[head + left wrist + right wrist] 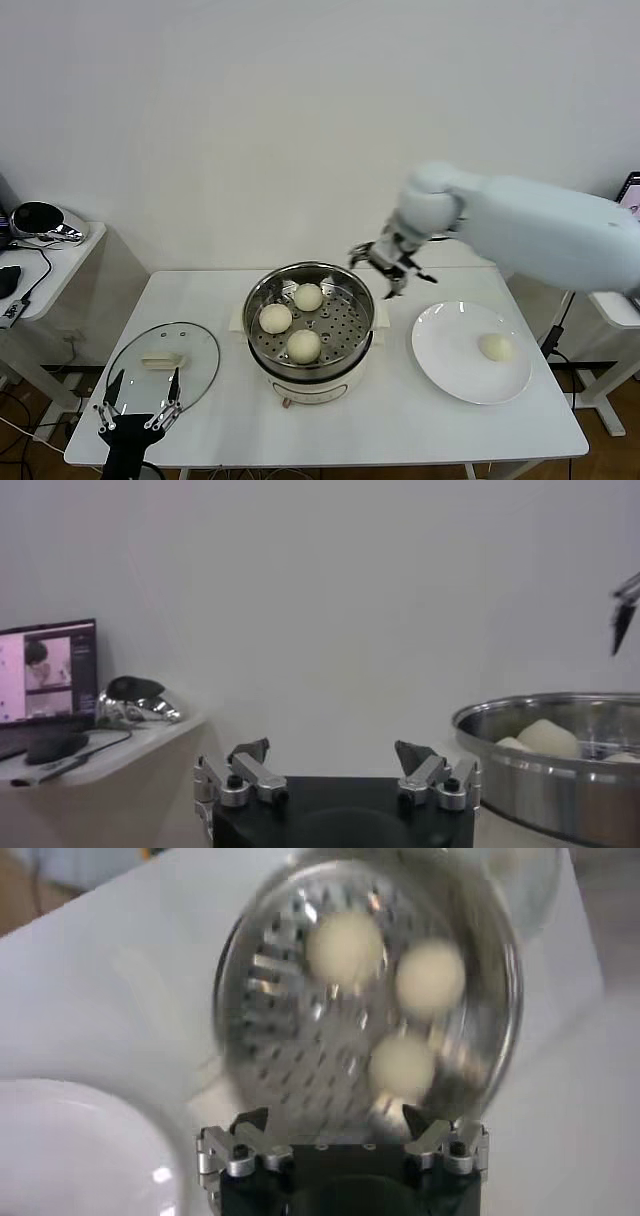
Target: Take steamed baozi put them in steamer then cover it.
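Three pale baozi (303, 345) lie on the perforated tray of the steel steamer (258, 290) at the table's middle; they also show in the right wrist view (343, 948). A fourth baozi (496, 347) lies on the white plate (445, 370) to the right. My right gripper (393, 264) is open and empty, in the air above the steamer's right rim, between steamer and plate. The glass cover (205, 363) with its cream handle (162, 360) lies flat at the table's front left. My left gripper (140, 407) is open and empty, raised above the table's front edge, just before the cover.
A side table (60, 255) with a black and silver device stands at the left. A laptop screen (48, 670) shows in the left wrist view. The steamer's wall (560, 770) is to one side of the left gripper.
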Motion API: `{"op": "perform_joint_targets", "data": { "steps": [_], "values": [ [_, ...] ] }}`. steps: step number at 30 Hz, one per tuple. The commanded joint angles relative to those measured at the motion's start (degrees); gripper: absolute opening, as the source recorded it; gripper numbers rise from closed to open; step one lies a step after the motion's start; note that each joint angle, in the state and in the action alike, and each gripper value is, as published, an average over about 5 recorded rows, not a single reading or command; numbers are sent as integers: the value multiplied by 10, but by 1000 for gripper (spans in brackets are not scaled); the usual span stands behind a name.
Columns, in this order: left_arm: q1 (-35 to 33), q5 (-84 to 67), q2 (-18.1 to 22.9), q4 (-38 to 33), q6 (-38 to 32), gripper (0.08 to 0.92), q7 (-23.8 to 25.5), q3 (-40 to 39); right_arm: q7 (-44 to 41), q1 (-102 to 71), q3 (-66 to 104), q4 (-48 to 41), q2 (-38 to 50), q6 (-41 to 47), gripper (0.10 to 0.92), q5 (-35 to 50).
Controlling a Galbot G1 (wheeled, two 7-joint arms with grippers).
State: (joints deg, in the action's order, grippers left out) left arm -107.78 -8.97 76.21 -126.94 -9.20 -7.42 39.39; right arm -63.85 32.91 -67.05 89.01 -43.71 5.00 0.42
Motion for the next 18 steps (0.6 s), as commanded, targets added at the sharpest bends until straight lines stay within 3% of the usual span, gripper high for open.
{"op": "perform_joint_targets", "data": {
  "steps": [1,7,18],
  "values": [
    [1,1,-4,2,1,823,1,-4,-3,-107,94,17,192,103,823,-35],
    [-1,5,-4,5,1,823,2,-9,-7,-262,219,-62,203,65,823,-94],
    [-13,2,-4,3,3,823,2,10,1,-418,342,-170,143,45,823,-164]
  ]
}}
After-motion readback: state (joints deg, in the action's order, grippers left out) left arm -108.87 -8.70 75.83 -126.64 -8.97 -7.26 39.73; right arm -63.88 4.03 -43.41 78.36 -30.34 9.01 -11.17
